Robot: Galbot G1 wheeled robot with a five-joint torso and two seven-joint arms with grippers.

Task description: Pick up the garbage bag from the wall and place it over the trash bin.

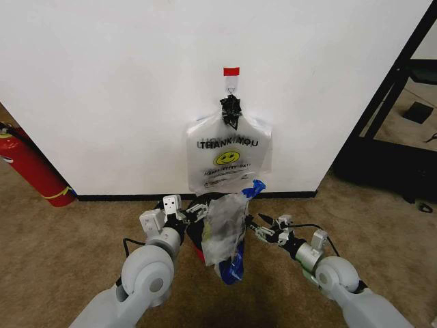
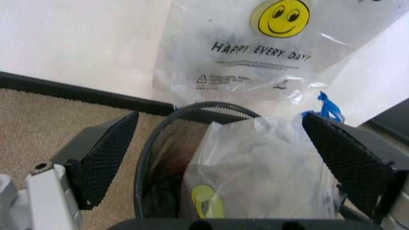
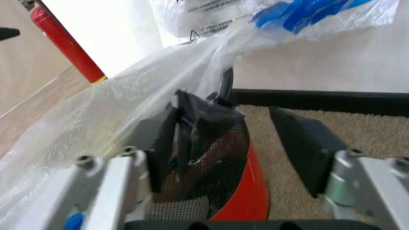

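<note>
The garbage bag (image 1: pixel 225 232), crinkly and translucent with a blue handle, is draped over the trash bin (image 1: pixel 195 236) on the carpet below the wall (image 1: pixel 123 82). My left gripper (image 1: pixel 194 210) is at the bin's left side, my right gripper (image 1: pixel 263 224) at its right. In the left wrist view the left gripper (image 2: pixel 221 120) is open wide, with the black mesh bin (image 2: pixel 148 158) and the bag (image 2: pixel 262 177) between its fingers. In the right wrist view the right gripper (image 3: pixel 223 115) is open at the bin (image 3: pixel 223 158); the bag (image 3: pixel 128 100) lies over one finger.
A bundle of identical bags (image 1: pixel 229 157) hangs from the hook under red tape (image 1: pixel 231 71), right behind the bin. A red fire extinguisher (image 1: pixel 31 167) leans at the wall to the left. A black frame (image 1: pixel 386 102) stands at the right. Brown carpet lies all around.
</note>
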